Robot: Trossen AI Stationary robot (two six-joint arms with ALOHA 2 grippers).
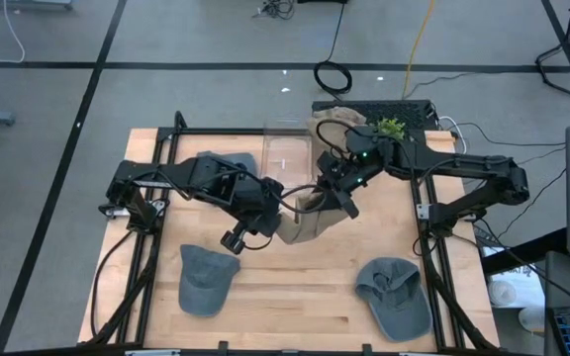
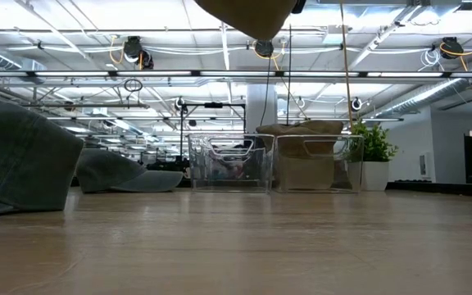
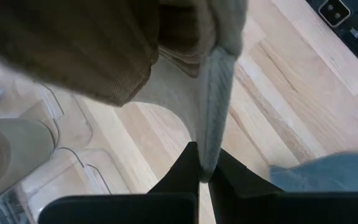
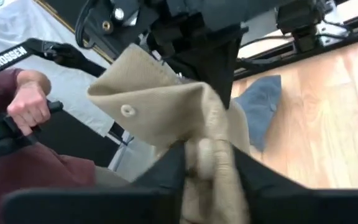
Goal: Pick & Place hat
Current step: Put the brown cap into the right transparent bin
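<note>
Your worktop (image 1: 295, 287) is a pale wooden board on a black frame, standing on a grey floor crossed by dark tape lines. Level across it, you see a large hall with white ceiling beams, hanging lights and cable reels. Two clear bins (image 2: 273, 162) sit at the far edge; one holds a tan hat (image 2: 306, 131), with a small green plant (image 2: 373, 146) just beside them.

The only readable writing is "TROSSEN" in white on a dark part in the right wrist view, near a person's hand (image 4: 28, 99) gripping a handle.

The tan hat you are moving (image 1: 310, 213) hangs above the middle of the worktop, held between both arms. Its long axis runs from the right pincer (image 1: 347, 203) down toward the left pincer (image 1: 277, 220), slanting toward the near edge. Your left pincer (image 3: 204, 171) is clamped on a thin edge of the hat; your right pincer (image 4: 207, 162) is closed on a bunched fold of it, a small eyelet showing above.

Three grey-blue hats lie on the worktop: one near left (image 1: 206, 279), one near right (image 1: 396, 294), one at far left (image 1: 228, 161).
</note>
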